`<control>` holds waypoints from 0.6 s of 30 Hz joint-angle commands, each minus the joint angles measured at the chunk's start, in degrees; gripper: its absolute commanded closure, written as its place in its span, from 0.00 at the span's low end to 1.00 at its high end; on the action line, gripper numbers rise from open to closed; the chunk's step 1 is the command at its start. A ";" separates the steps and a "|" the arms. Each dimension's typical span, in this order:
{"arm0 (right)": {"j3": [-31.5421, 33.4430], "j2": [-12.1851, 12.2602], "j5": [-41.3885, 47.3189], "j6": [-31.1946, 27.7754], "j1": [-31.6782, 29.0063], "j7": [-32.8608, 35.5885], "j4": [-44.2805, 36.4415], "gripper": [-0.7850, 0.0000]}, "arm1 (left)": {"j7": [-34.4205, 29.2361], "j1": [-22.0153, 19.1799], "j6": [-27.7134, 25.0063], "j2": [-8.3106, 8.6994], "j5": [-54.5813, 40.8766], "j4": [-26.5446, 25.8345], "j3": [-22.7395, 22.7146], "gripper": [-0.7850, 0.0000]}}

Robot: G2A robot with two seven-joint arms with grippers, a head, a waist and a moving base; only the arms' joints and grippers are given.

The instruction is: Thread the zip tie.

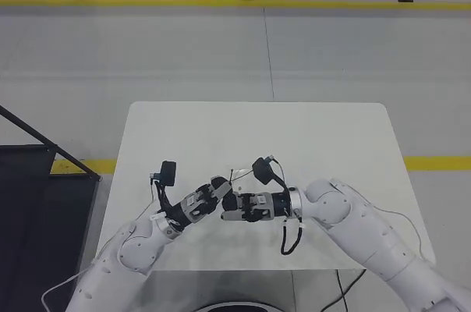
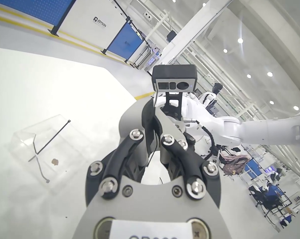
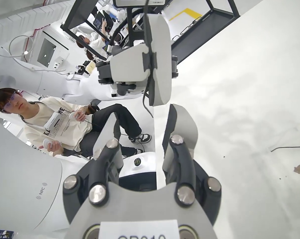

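My left gripper (image 2: 153,108) is shut on a thin black zip tie (image 2: 154,138), which runs down between its dark pads. From the right wrist view, that left gripper (image 3: 153,60) hangs just beyond my right gripper (image 3: 142,118). The tie's free end (image 3: 148,108) dangles toward the gap between the right fingers. The right gripper is open, with nothing pinched. In the top view the left gripper (image 1: 218,187) and right gripper (image 1: 229,204) meet tip to tip above the front middle of the white table (image 1: 313,140).
A clear plastic tray (image 2: 25,135) lies on the table beside the left gripper, holding a spare black zip tie (image 2: 54,136) and a grey one (image 2: 40,167). A small brown fleck (image 2: 55,161) sits nearby. A dark rack (image 1: 17,203) stands off the table's left edge.
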 commanded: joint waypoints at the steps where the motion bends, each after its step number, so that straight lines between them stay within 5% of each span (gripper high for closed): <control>1: 0.10 -0.27 -0.19 -0.03 0.06 -0.38 0.59 0.54 | 0.16 -0.05 -0.11 -0.05 0.05 0.14 -0.14 1.00; 13: 1.88 -0.81 -0.53 -0.33 -0.80 -0.80 1.36 0.69 | 0.08 0.01 -0.54 -0.34 -0.16 0.54 -0.40 1.00; 18: 2.41 -1.00 -0.50 -0.36 -1.13 -0.43 1.33 0.82 | 0.12 0.10 -0.55 -0.45 0.08 0.52 -0.56 1.00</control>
